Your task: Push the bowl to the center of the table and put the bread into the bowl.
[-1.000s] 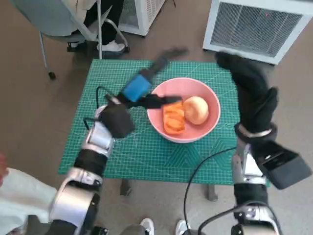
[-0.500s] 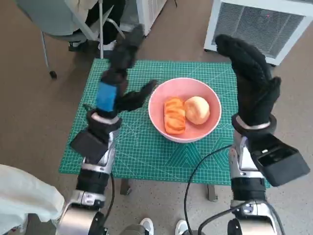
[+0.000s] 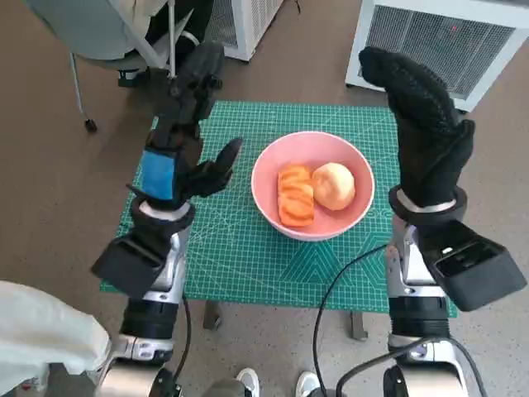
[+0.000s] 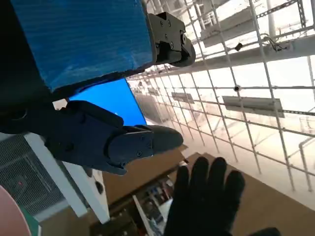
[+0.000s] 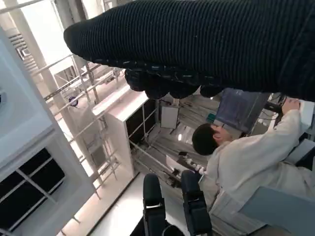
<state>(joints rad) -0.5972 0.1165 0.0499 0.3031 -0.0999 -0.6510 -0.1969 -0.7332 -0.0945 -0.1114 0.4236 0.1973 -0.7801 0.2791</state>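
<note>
The pink bowl sits near the middle of the green mat. Inside it lie an orange ridged bread piece and a round pale bun. My left hand is raised upright left of the bowl, fingers spread, holding nothing. My right hand stands raised to the right of the bowl, fingers together and straight, empty. In the left wrist view the blue-taped left hand points up at the ceiling, and the gloved right hand shows below. The right wrist view shows the glove and the left hand's fingers.
A white grilled appliance stands beyond the table at the back right. A chair with a seated person's feet is at the back left. A person in a pale coat appears in the right wrist view.
My left hand has drawn back from the bowl's left rim and swung upright, away to the left. The right hand has lifted slightly. The bowl and its contents have stayed put.
</note>
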